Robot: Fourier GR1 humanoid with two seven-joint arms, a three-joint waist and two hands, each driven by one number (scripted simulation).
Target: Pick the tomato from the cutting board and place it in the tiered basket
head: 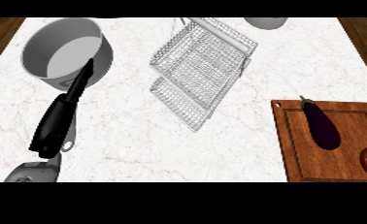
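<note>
On the counter [143, 145], a grey pot [37, 41] is seen in the upper left of the frame, with its grey handle [67, 145] running down toward the lower left. The left hand [57, 116] is shown at the lower left, edge-on, with its fingers held straight and together, pointing up across the pot's side; nothing is held in it, and contact with the pot cannot be judged. The wire basket [204, 58] is placed in the upper middle, its two tiers set slantwise. A grey bowl [267, 22] is cut off by the upper edge, right of the basket. The board [301, 165] is found at the lower right. An eggplant [320, 123] is laid on it, stem upward. The tomato [364, 160] is seen only as a red sliver on the board at the right edge, below the eggplant, well apart from the basket.
</note>
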